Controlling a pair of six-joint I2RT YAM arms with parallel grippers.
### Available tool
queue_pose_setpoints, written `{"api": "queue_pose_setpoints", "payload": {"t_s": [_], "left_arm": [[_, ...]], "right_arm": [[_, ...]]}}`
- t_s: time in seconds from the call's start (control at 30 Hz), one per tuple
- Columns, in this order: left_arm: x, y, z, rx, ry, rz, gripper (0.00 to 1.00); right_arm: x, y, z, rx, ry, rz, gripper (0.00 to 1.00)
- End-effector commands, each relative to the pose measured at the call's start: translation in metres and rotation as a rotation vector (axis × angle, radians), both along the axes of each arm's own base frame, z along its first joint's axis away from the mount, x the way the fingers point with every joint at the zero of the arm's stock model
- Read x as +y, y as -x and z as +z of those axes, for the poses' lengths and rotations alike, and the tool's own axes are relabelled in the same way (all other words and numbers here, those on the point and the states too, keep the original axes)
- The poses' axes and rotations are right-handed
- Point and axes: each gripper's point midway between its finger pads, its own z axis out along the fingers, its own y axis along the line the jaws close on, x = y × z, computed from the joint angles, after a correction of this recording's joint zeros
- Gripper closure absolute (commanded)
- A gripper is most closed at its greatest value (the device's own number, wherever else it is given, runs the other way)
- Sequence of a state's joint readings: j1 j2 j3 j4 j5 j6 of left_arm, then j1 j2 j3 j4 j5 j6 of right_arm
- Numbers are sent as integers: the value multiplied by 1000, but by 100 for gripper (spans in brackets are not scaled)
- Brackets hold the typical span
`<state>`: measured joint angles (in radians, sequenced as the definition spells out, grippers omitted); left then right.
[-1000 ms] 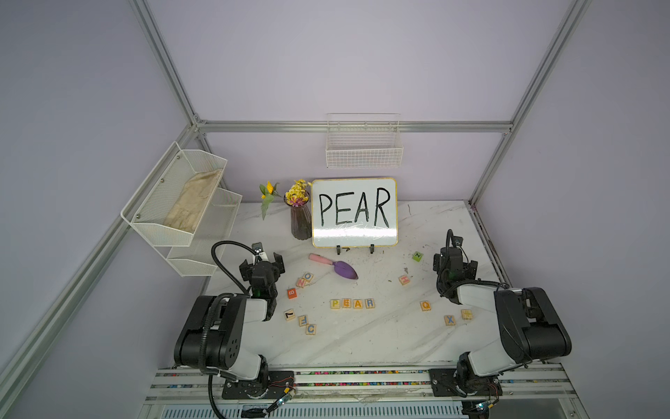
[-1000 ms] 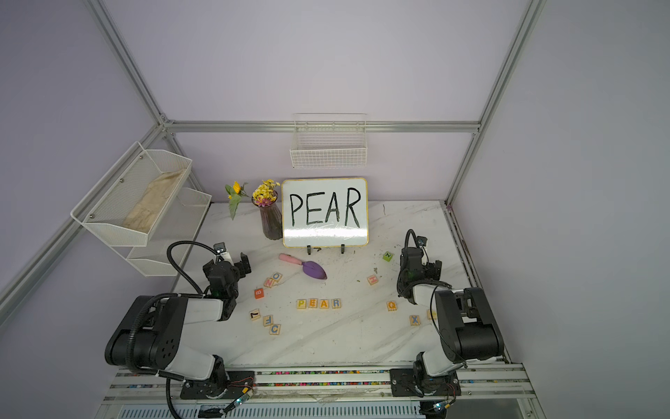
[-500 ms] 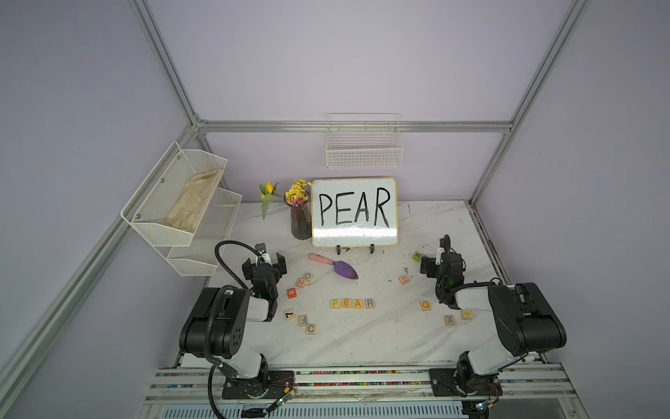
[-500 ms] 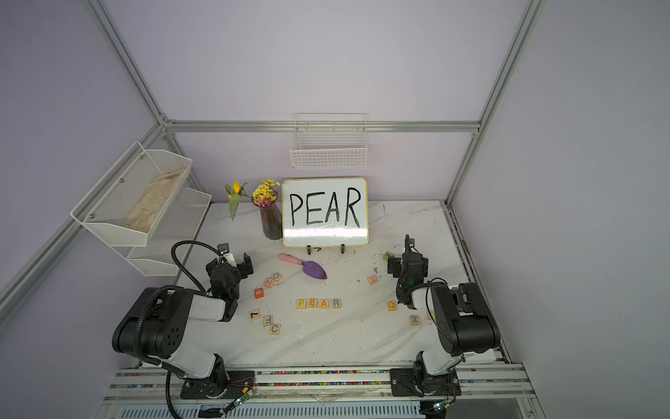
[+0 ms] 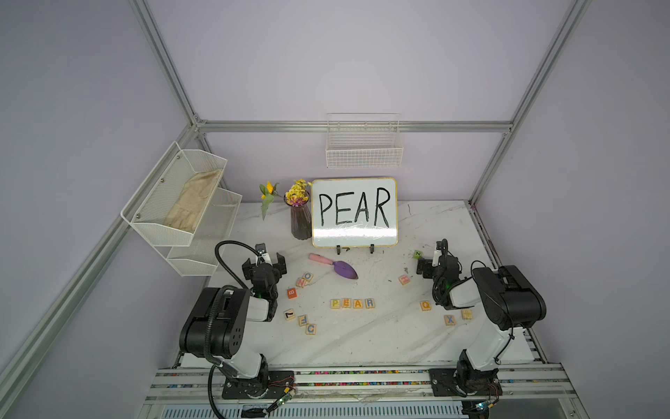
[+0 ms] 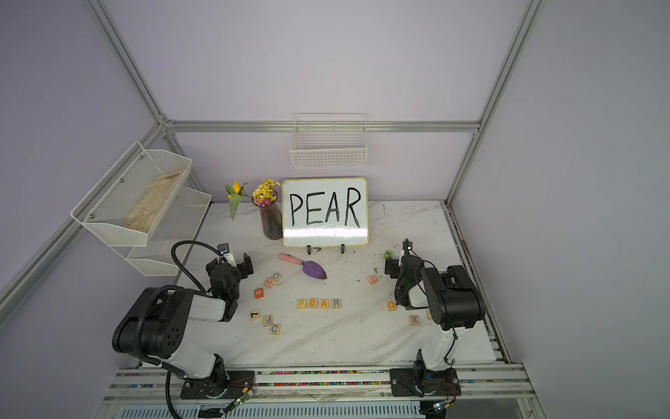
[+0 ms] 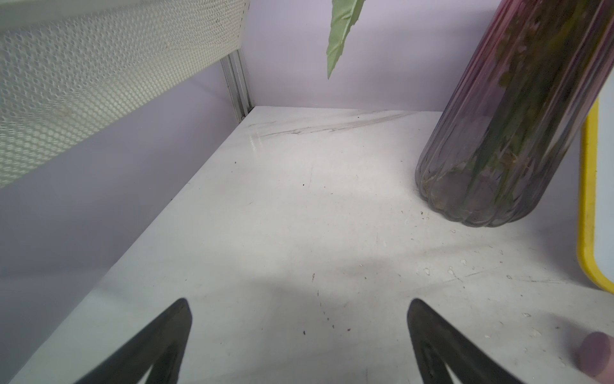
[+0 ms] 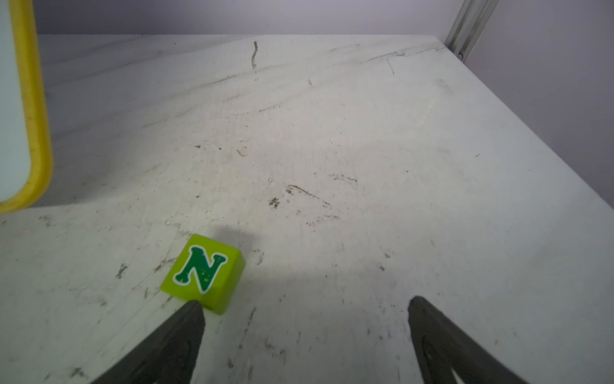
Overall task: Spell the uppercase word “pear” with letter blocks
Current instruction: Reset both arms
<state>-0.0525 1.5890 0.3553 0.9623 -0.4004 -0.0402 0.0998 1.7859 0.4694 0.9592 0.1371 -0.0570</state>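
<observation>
Top views, left: left gripper hangs spread and empty over the table, near the vase.
Left wrist view: both fingers stand wide apart above bare marble.
Centre: the letter blocks lie side by side, reading P, E, A, R, in front of the whiteboard; a purple trowel lies between.
Right wrist view: right gripper gapes, holding nothing; one fingertip sits at the edge of a green N block.

White arms, bulky black joints, dark tapered jaws (looped black cables)
</observation>
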Motion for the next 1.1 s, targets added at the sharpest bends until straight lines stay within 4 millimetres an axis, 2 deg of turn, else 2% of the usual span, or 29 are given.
{"api": "queue_pose_setpoints", "payload": {"t_s": [0.0,1.07], "left_arm": [[1,-4,15,-52,-9,4,0],[2,-5,12,-43,1,-3,0]], "right_arm": [[-3,3,-7,32,-2,-8,2],[-3,3,-5,28,1,-8,3]]}}
